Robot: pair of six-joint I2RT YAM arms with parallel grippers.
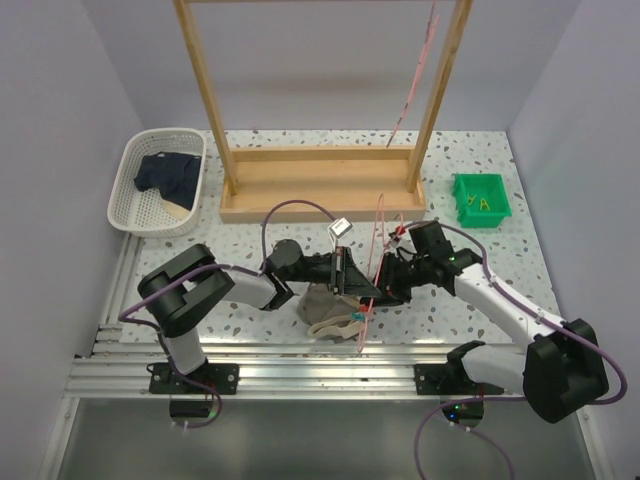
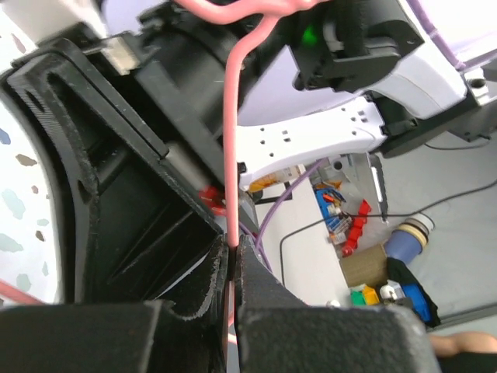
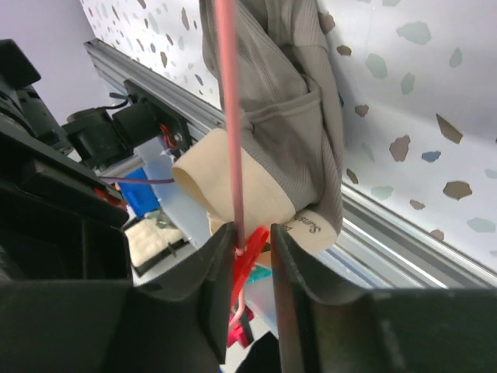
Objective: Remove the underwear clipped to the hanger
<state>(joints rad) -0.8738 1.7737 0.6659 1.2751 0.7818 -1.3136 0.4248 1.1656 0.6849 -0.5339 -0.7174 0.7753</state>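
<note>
The left gripper (image 2: 233, 260) is clamped shut on the thin pink wire hanger (image 2: 230, 140). The right gripper (image 3: 252, 241), nearer the work, is slightly open around a red plastic clip (image 3: 250, 263) on that hanger. The grey cloth briefs with beige waistband (image 3: 291, 124) hang just beyond its jaws, lengthwise along the wire.

White basket (image 1: 135, 205) left of wooden rack (image 1: 320, 205), green bin (image 1: 483, 218) right

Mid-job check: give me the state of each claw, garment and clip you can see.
Left claw: shut on the thin pink wire hanger.
Right claw: slightly open around the red plastic clip on that hanger.
Grey cloth briefs with beige waistband: hanging from the hanger by that clip.
Dark navy cloth briefs: loose in the white plastic basket.
</note>
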